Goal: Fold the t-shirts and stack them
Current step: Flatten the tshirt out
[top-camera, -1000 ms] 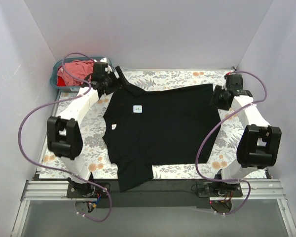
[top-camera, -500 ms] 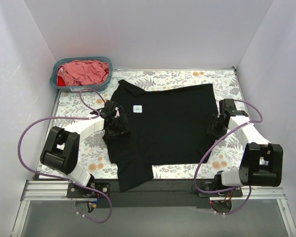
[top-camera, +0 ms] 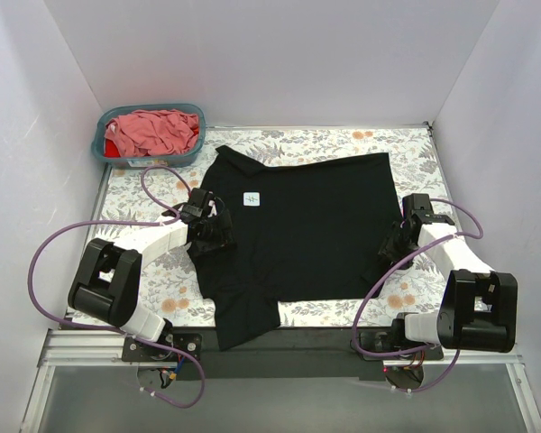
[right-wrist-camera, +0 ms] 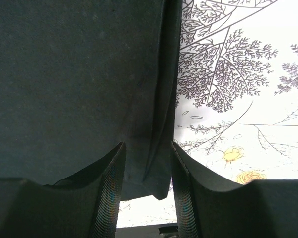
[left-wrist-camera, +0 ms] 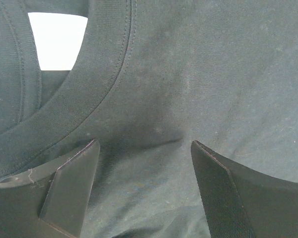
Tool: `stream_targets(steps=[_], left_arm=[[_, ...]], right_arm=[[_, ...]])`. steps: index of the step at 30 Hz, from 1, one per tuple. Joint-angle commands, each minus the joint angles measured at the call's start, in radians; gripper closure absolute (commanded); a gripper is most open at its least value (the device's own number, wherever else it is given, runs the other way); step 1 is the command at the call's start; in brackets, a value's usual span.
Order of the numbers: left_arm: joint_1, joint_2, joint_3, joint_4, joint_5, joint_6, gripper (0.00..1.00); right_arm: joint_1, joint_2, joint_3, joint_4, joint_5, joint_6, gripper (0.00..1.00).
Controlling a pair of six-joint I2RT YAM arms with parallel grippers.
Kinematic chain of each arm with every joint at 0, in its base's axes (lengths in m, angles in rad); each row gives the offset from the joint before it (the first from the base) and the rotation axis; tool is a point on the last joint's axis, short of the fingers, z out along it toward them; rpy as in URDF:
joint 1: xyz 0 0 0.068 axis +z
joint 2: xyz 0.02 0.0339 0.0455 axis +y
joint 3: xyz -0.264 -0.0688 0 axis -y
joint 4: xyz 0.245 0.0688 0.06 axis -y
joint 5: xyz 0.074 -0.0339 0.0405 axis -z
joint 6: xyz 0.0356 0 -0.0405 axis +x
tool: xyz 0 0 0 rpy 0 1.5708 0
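Observation:
A large black t-shirt (top-camera: 307, 225) lies spread flat on the floral table, its small white mark (top-camera: 251, 199) near the collar. My left gripper (top-camera: 213, 231) is low over the shirt's left side just below the collar. In the left wrist view this gripper (left-wrist-camera: 144, 145) stands wide open on the black cloth (left-wrist-camera: 213, 74), next to the collar band (left-wrist-camera: 89, 89) and a white label (left-wrist-camera: 57, 42). My right gripper (top-camera: 395, 248) is at the shirt's right hem. In the right wrist view its jaws (right-wrist-camera: 146, 146) stand open astride the hem edge (right-wrist-camera: 161, 99).
A teal basket (top-camera: 102, 150) at the far left corner holds a dusty pink t-shirt (top-camera: 158, 126) and a red one (top-camera: 114, 149). Purple cables loop beside both arms. The black shirt's lower left part hangs over the near table edge (top-camera: 243, 329). White walls enclose the table.
Both arms have swung from the far side down onto the black shirt: the left from beside the basket to below the collar, the right from the far right corner to the right hem. Both jaws narrowed slightly.

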Motion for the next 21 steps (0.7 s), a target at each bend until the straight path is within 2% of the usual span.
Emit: stream_targets(steps=[1,10,12,21], left_arm=[[0.0,0.005,-0.032,0.008,-0.05,0.003,0.27],[0.001,0.007,-0.035,0.007,-0.044,0.001,0.28],[0.0,0.011,-0.035,0.004,-0.047,0.001,0.28],[0.0,0.025,-0.03,-0.006,-0.056,0.001,0.28]], right_arm=[[-0.003,-0.019,-0.019,0.015,0.003,0.018,0.53],[-0.003,-0.004,-0.04,0.088,-0.032,0.024,0.57],[-0.003,-0.001,-0.039,0.09,-0.025,0.024,0.62],[-0.015,0.016,-0.034,0.082,0.066,-0.004,0.73]])
